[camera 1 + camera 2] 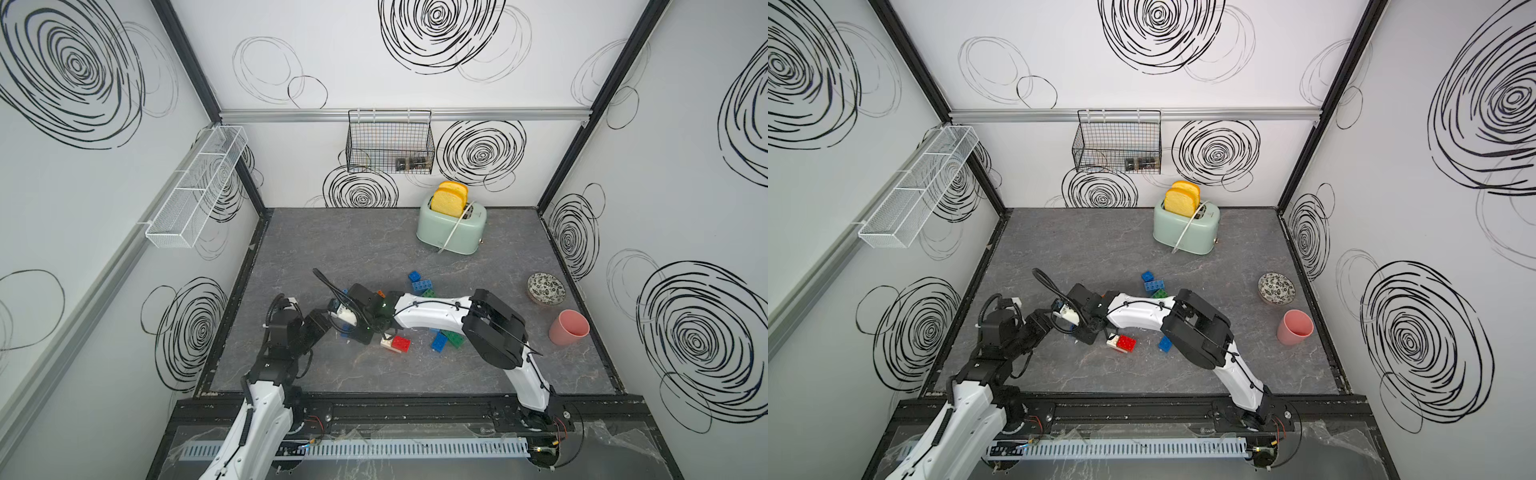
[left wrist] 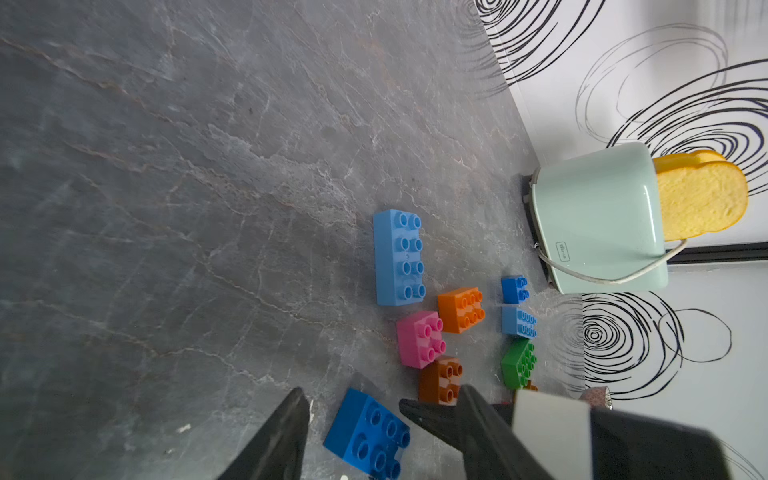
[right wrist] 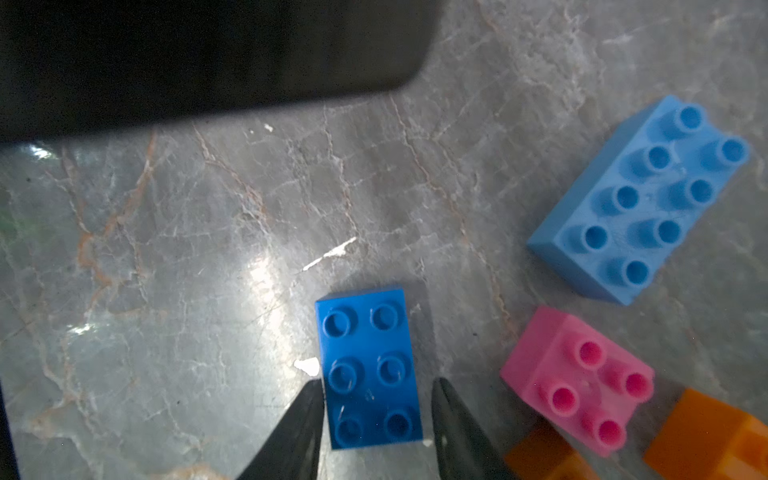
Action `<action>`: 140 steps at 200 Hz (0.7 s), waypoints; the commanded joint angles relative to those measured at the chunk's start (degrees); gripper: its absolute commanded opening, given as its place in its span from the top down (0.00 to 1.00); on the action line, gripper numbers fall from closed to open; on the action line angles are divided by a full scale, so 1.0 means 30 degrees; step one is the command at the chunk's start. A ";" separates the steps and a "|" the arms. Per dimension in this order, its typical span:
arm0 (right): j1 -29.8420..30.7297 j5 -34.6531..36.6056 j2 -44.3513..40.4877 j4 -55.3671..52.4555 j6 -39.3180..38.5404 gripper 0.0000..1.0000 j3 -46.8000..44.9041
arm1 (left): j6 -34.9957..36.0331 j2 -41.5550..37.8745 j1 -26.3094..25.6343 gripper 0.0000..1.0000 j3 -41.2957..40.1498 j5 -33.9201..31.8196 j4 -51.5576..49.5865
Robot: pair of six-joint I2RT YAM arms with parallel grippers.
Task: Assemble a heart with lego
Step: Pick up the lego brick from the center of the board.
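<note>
Heart not begun: lego (image 2: 419, 338) lies loose mid-desk (image 3: 166, 249), no shape yet. My R claw (image 3: 376, 381) straddles dk blue brick (image 3: 370, 370) at scatter's left end, not yet pinching; L claw (image 2: 351, 397) slack, empty

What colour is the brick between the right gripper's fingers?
Dark blue; brick clearest in the right wrist view.

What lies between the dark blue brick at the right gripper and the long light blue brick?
Nothing: in the right wrist view only bare grey table separates the dark blue brick from the long light blue brick.
</note>
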 commanded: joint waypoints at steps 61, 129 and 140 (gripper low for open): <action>0.0107 -0.0772 0.0677 -0.1145 -0.0320 0.67 0.0702 | -0.0947 -0.0134 0.0426 0.39 -0.0266 -0.0316 0.0429; -0.0568 -0.1717 -0.2574 0.0482 0.0407 0.71 -0.1428 | -0.0996 0.0042 0.0456 0.39 -0.0551 0.1068 0.1639; -0.0698 -0.1749 -0.3226 0.0730 0.0585 0.72 -0.1865 | -0.0943 0.0113 0.0456 0.39 -0.0599 0.1622 0.2078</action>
